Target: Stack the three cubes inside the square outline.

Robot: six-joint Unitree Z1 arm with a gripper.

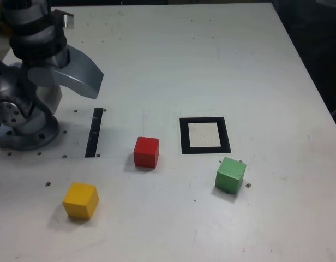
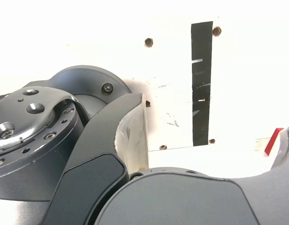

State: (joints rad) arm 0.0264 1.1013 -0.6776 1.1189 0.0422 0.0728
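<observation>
A: So, starting from the exterior view's left, what is there?

B: The arm [image 1: 37, 71] is folded up over its round base [image 1: 26, 131], at the far left of the white table [image 1: 211, 54]. The gripper shows in both views, and its fingers are wide apart. Nothing is seen held in it.

A: And beside the base?

B: Just to its right lies a narrow black strip [image 1: 94, 132], flat on the table. In the wrist view the same strip [image 2: 202, 84] is seen, with small screw holes [image 2: 148, 42] near it, and dark parts of the arm fill the lower left and bottom of that picture.

A: Where are the cubes?

B: The yellow cube [image 1: 81, 200] sits nearest the camera, below the strip. The red cube [image 1: 146, 152] is more to the right, between the strip and the square outline [image 1: 205, 135]. In the wrist view only a small red edge shows. The green cube [image 1: 230, 174] stands near the lower right corner of the outline, outside it.

A: Is something inside the outline?

B: Only its white centre. All three cubes are apart from each other, none stacked.
</observation>
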